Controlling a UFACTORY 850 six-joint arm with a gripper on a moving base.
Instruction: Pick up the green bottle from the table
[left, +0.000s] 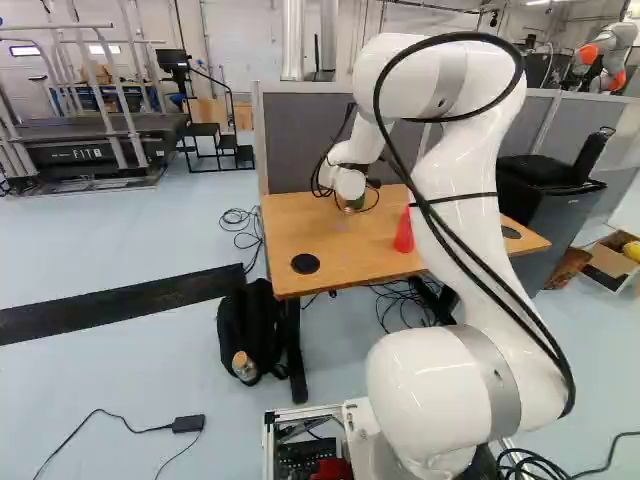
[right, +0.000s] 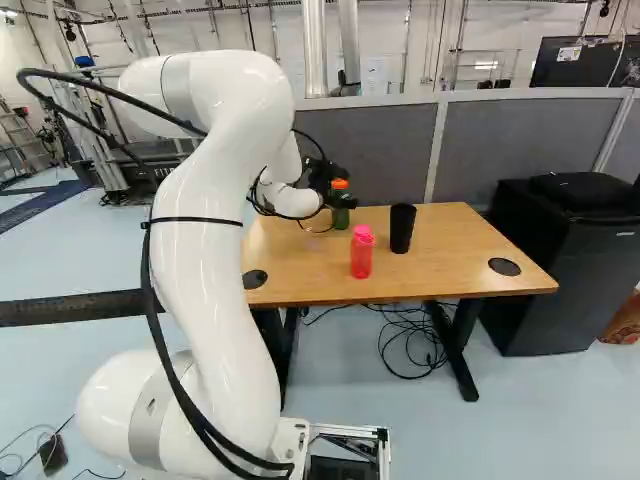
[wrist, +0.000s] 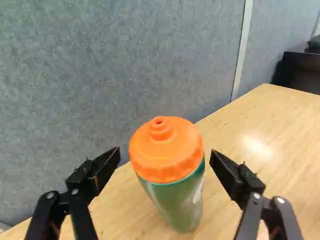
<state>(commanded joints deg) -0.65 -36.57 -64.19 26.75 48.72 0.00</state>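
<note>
In the right base view my gripper (right: 322, 178) is at the table's far side, right by the green bottle (right: 341, 216) with its orange cap. The wrist view shows the gripper (wrist: 166, 162) open, one finger to each side of the orange cap (wrist: 166, 150), with a gap on both sides. Below the cap, the green bottle (wrist: 182, 207) stands upright on the wooden table (wrist: 250, 150); neither finger touches it. The arm's end largely covers the bottle in the left base view.
On the table a red bottle (right: 362, 252) and a black cup (right: 402, 228) stand nearer the base, to the right of the green bottle. A grey partition (wrist: 125, 65) rises close behind the table. Another robot (left: 605, 60) is far off at the right.
</note>
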